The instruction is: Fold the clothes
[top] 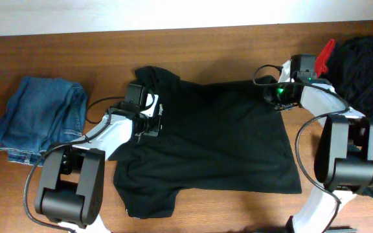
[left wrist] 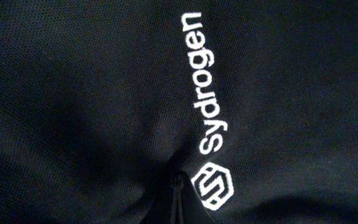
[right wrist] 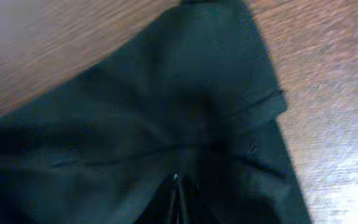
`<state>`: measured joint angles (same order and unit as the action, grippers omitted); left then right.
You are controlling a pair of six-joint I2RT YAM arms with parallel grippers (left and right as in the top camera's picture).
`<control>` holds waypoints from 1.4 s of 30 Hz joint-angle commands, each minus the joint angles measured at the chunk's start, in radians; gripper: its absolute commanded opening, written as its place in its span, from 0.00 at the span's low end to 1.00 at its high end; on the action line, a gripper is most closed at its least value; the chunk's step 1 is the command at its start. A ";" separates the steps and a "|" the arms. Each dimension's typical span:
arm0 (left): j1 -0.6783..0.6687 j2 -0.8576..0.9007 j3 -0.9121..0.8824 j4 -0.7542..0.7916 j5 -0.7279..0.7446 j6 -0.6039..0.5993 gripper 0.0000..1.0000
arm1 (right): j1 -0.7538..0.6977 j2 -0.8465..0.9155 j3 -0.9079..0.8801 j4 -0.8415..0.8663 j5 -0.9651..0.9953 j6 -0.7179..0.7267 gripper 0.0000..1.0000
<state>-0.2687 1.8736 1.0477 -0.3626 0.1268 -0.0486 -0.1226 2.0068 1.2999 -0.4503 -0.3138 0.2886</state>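
The clothes in play are a large black shirt [top: 219, 139], spread flat across the middle of the wooden table. My left gripper [top: 149, 122] rests on its left chest. In the left wrist view the white lettering [left wrist: 205, 87] and hexagon logo [left wrist: 212, 185] sit right beside my left gripper [left wrist: 178, 190], which is shut, with fabric puckering into the tips. My right gripper [top: 278, 97] is at the shirt's far right corner. In the right wrist view my right gripper [right wrist: 176, 190] is shut on a fold of the shirt [right wrist: 166, 112] near its hemmed bottom edge [right wrist: 260, 106].
Folded blue jeans [top: 41, 120] lie at the left edge. A heap of dark fabric [top: 368, 61] sits at the far right corner, with a red item [top: 327, 53] next to it. Bare wooden table [right wrist: 328, 74] shows to the right of the shirt.
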 commanded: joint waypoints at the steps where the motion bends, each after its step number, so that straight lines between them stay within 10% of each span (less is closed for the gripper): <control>1: 0.003 0.064 -0.018 -0.032 -0.031 -0.007 0.00 | 0.006 0.049 0.024 0.037 0.068 0.008 0.04; 27: 0.043 0.064 -0.017 -0.208 -0.229 -0.119 0.00 | -0.056 0.159 0.036 0.245 0.452 0.057 0.06; 30: 0.051 0.060 -0.007 -0.203 -0.229 -0.106 0.00 | -0.063 0.149 0.075 0.191 0.375 0.013 0.15; 33: 0.048 0.030 0.050 -0.216 -0.228 -0.069 0.00 | -0.062 0.103 0.129 0.123 0.221 -0.085 0.49; 42: 0.047 -0.063 0.254 -0.182 -0.227 -0.047 0.11 | -0.019 -0.080 0.227 -0.126 -0.013 -0.090 0.54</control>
<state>-0.2241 1.8618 1.2427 -0.5804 -0.0757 -0.1162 -0.1799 2.0201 1.4899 -0.5331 -0.2260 0.2165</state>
